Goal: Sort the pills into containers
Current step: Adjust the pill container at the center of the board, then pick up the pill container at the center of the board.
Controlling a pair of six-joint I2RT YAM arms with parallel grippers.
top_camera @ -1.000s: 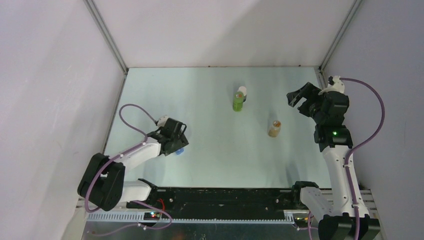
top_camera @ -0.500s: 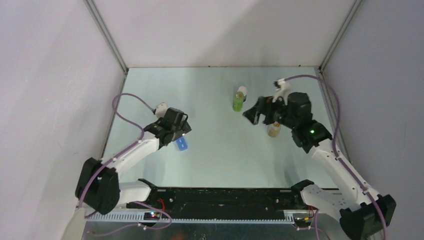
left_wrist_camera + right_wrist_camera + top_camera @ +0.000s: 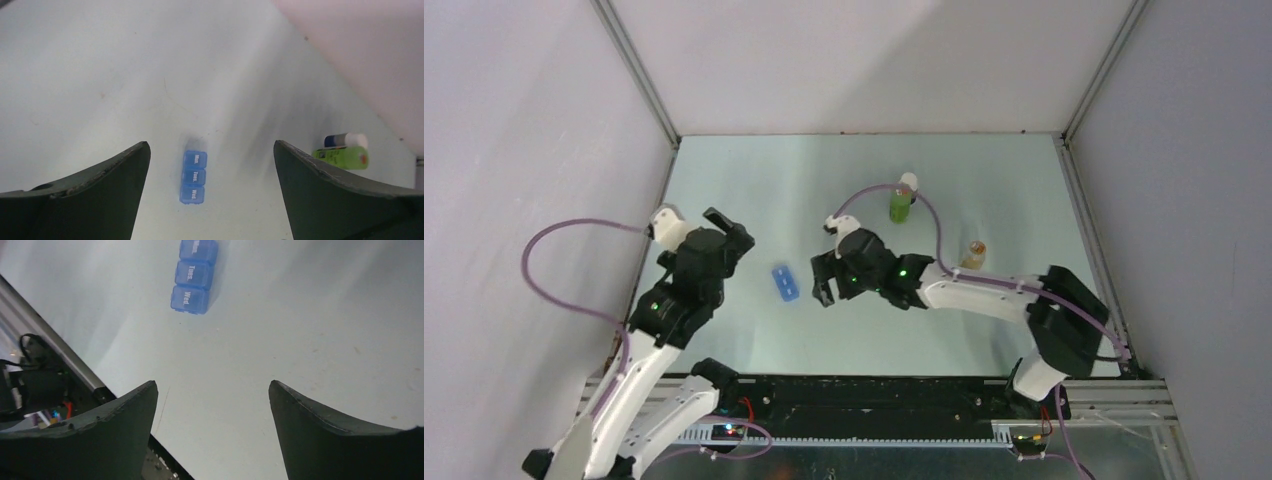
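My left hand (image 3: 211,145) spread wide, empty; blue three-compartment plastic pill box (image 3: 193,177) on the counter (image 3: 100,75) just ahead. My right hand (image 3: 212,385) likewise apart, box ahead-left.

Blue pill organiser (image 3: 785,283) (white lettering), green bottle (image 3: 900,205), perhaps amber bottle (image 3: 972,256)

Mon., Tues., Wed. on pill box (image 3: 193,176)

Your top view fixed high at the near side, looking down over the counter (image 3: 754,180), both wrist views close above it, all three sharing the blue pill box (image 3: 785,283).
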